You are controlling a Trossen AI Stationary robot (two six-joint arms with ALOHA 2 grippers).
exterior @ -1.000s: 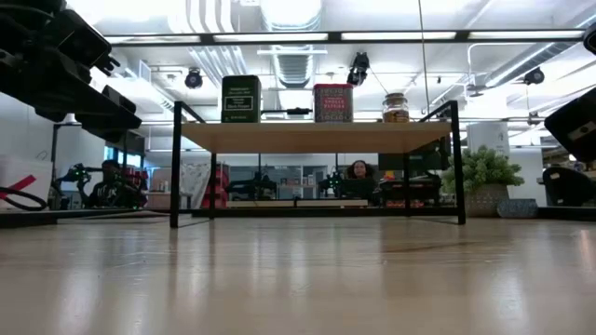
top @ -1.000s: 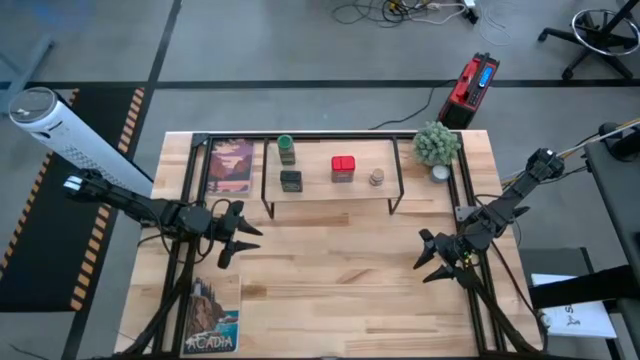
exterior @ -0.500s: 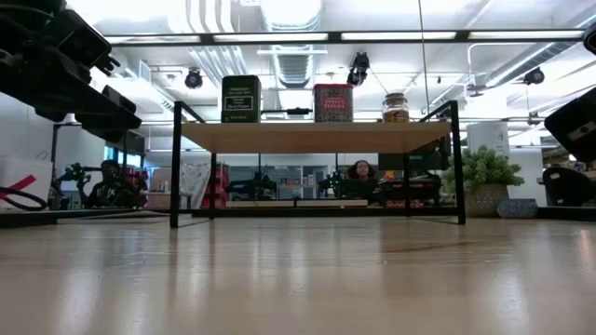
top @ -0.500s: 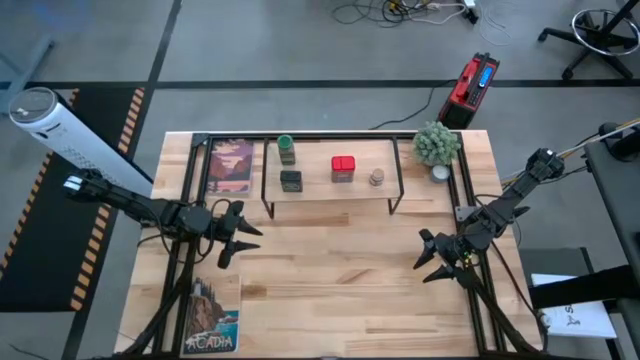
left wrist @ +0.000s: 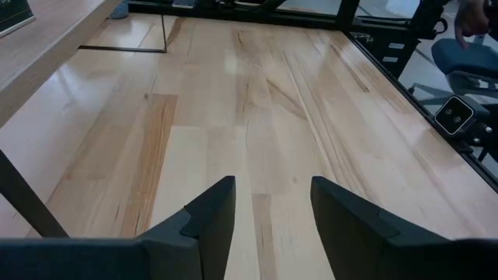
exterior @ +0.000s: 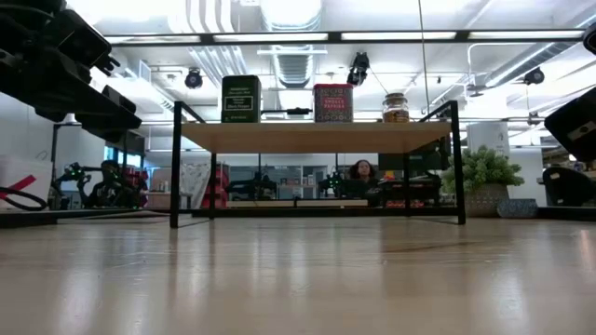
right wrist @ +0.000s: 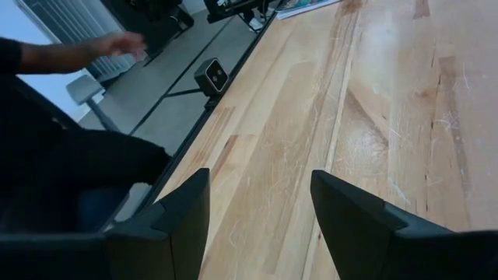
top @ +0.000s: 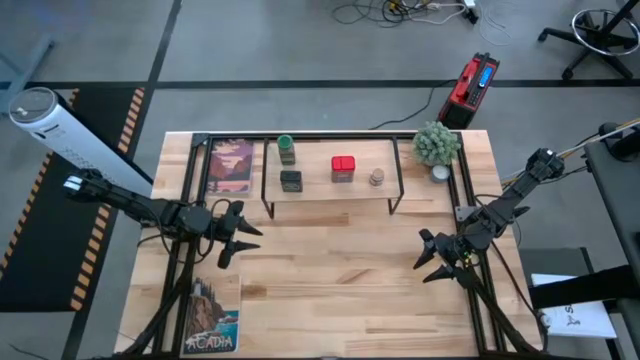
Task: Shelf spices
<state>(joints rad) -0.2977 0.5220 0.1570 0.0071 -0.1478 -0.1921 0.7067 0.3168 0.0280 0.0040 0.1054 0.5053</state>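
Observation:
The shelf [top: 330, 192], a low light board on thin black legs, stands at the table's far middle. On its top stand the spices: a green-capped jar [top: 286, 149], a squat dark jar [top: 291, 181], a red square tin [top: 343, 168] and a tiny tan round jar [top: 377, 178]. The low view shows the dark jar [exterior: 241, 99], red tin [exterior: 333, 102] and tan jar [exterior: 396, 108] resting by their bases on the board [exterior: 317, 137]. My left gripper [top: 240, 240] hovers open at the table's left, and my right gripper [top: 425, 258] hovers open at its right. Bare wood shows between each gripper's fingers, left [left wrist: 272, 202] and right [right wrist: 261, 202].
A green potted plant [top: 437, 143] stands at the far right corner. One picture card [top: 231, 165] lies left of the shelf and another [top: 213, 315] near the front left. A person's arm [right wrist: 78, 54] shows beyond the table edge. Bare tabletop [top: 340, 280] spreads between the grippers.

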